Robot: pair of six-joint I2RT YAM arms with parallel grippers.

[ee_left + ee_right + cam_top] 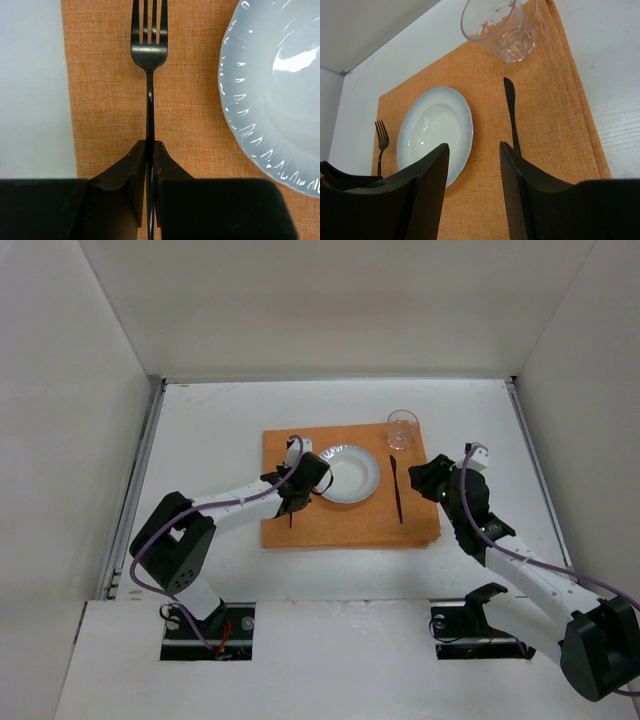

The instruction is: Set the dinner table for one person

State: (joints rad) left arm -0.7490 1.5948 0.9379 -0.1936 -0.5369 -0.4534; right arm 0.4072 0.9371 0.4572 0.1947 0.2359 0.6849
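Fork going down left of the white plate (270,85)
Left gripper (149,150) is clamped on the black fork (149,50) by its handle, tines pointing straight ahead along the orange placemat (105,100); the right gripper (473,146) has its fingers apart.

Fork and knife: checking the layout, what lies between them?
The white plate lies between fork and knife on the orange placemat, shown in the right wrist view.
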